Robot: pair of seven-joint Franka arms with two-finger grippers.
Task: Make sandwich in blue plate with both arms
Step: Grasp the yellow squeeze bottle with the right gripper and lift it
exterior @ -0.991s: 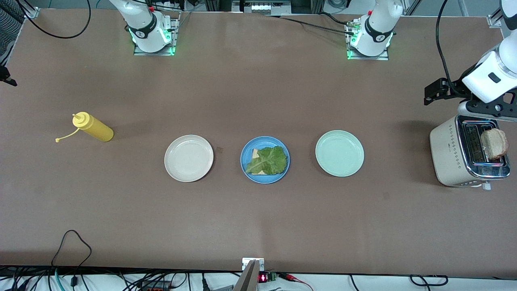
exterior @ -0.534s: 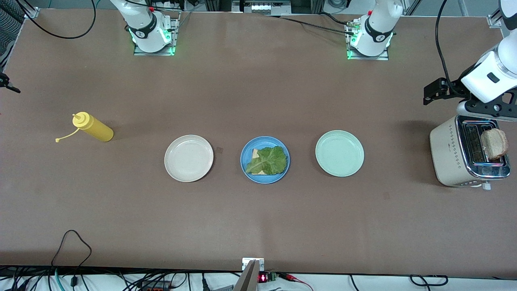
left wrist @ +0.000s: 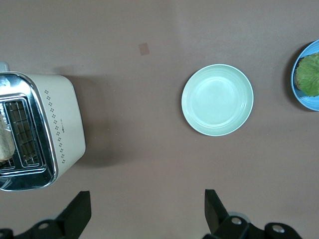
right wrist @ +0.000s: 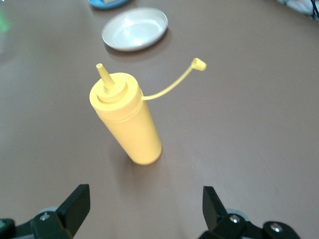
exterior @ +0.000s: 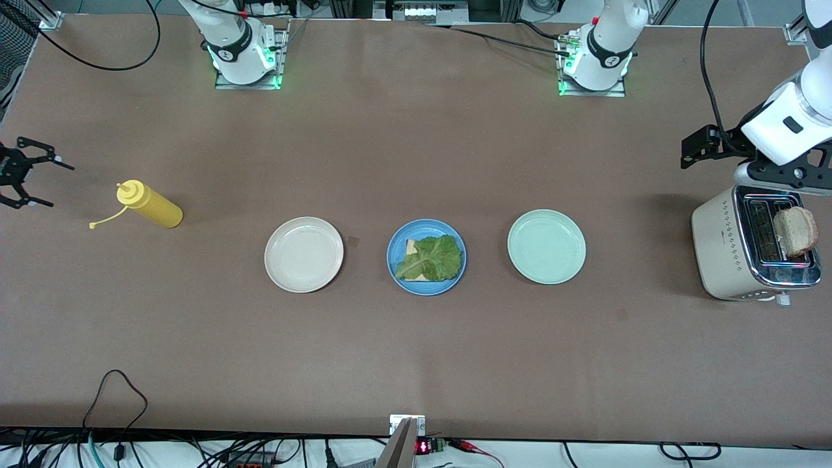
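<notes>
Centrally, blue plate held lettuce-topped bread, left pincer released above toaster, right pincer released beside mustard bottle.

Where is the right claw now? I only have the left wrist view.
Observer: The right claw is open over the right arm's end of the table, beside a yellow squeeze bottle.
Operator: My left claw hangs open between the toaster and the mint plate. Any bread under that lettuce?
Observer: Yes, a bread slice peeks from under the lettuce on the blue plate.
Operator: Any other plates?
Observer: A cream plate sits beside the blue plate, toward the right arm's end.
</notes>
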